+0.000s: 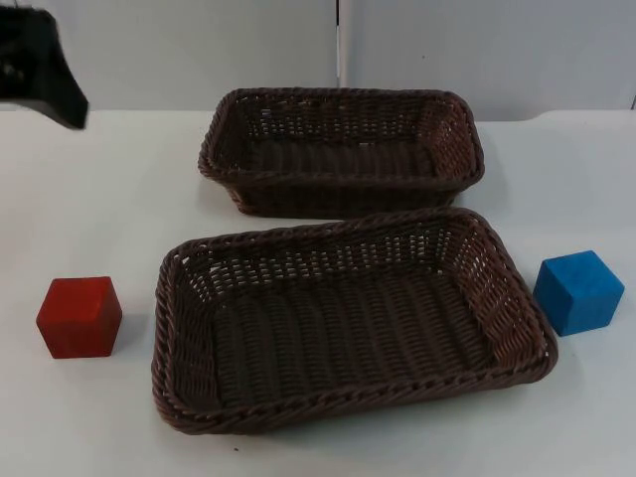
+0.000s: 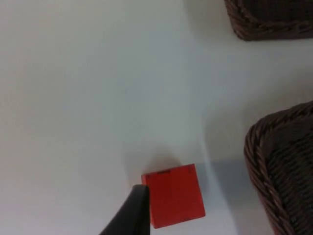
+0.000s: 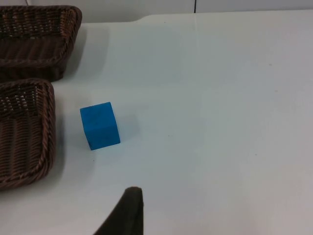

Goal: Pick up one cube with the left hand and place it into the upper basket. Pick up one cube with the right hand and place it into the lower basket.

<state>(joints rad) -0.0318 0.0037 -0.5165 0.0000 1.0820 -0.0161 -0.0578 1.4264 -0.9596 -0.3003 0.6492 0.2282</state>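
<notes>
From my seat I see on the white counter (image 1: 119,417) the red cube (image 1: 79,316) at the left and the blue cube (image 1: 578,291) at the right, each sitting flat on the surface just outside the short ends of the lower basket (image 1: 348,388), the red one a little apart from its rim, the blue one close beside it. That dark brown wicker basket lies between them and I see nothing in it. Behind it, almost touching along the long side, the upper basket (image 1: 343,194) of the same weave also has no cube inside. So I judge the task to be at its very start: neither cube is lifted, neither basket is filled, and both pick-and-place halves are left to do. The left hand (image 2: 128,215) hangs over the red cube, one black fingertip showing right against the cube's edge in its wrist view; I cannot tell whether it is spread or closed, and it grips nothing that I can see. In the top view the left arm (image 1: 40,65) sits high at the far left. The right hand (image 3: 126,213) hovers well apart from the blue cube, with open counter between them; its state I cannot tell either. The counter is plain, matte and white, and it ends at a grey partition wall (image 1: 199,45) with a vertical seam behind the upper basket.
</notes>
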